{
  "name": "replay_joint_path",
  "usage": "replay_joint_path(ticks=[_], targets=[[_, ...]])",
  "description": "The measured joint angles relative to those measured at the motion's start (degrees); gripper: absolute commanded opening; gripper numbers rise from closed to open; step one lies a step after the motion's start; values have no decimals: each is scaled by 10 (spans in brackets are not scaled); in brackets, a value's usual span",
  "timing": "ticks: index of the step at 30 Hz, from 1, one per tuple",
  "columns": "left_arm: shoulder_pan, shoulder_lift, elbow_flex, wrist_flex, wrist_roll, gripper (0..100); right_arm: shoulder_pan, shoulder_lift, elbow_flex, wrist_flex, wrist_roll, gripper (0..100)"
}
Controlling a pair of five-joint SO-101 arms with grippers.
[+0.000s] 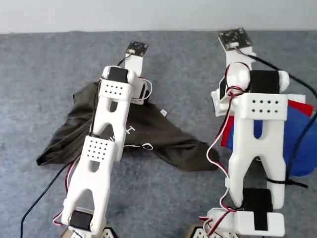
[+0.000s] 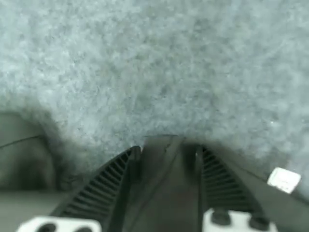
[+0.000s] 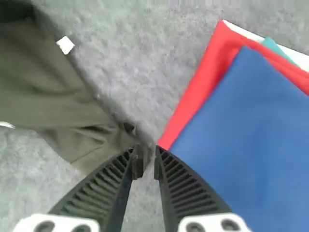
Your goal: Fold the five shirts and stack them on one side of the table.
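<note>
A dark olive shirt (image 1: 148, 134) lies spread and crumpled on the grey felt table (image 1: 44, 74) under the left arm. My left gripper (image 1: 142, 93) sits at the shirt's far edge, and in the left wrist view it (image 2: 166, 150) is part open over a fold of that dark cloth. My right gripper (image 3: 145, 157) is shut, its tips high above the felt between the olive shirt's corner (image 3: 72, 106) and a stack of folded shirts. The stack has a blue shirt (image 3: 251, 135) on top of a red one (image 3: 212, 82).
The folded stack (image 1: 302, 148) lies at the table's right edge, partly under the right arm (image 1: 257, 148). Teal (image 3: 273, 46) and white (image 3: 241, 29) layers peek out below the red. A white label (image 3: 65, 45) marks the olive shirt. Open felt runs along the back and left.
</note>
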Motion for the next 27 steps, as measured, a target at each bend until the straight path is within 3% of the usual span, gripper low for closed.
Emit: replay_joint_path(ticks=[9, 15, 17, 21, 27], targets=[[-5, 5, 16, 4, 1, 8, -21, 0, 37, -46, 0, 54], [-11, -17, 38, 15, 6, 10, -27, 0, 37, -46, 0, 54], [-22, -36, 14, 18, 40, 9, -25, 0, 37, -46, 0, 54], [-45, -132, -26, 18, 69, 9, -27, 0, 37, -46, 0, 54], [-91, -359, 7, 18, 75, 10, -32, 0, 37, -46, 0, 94]])
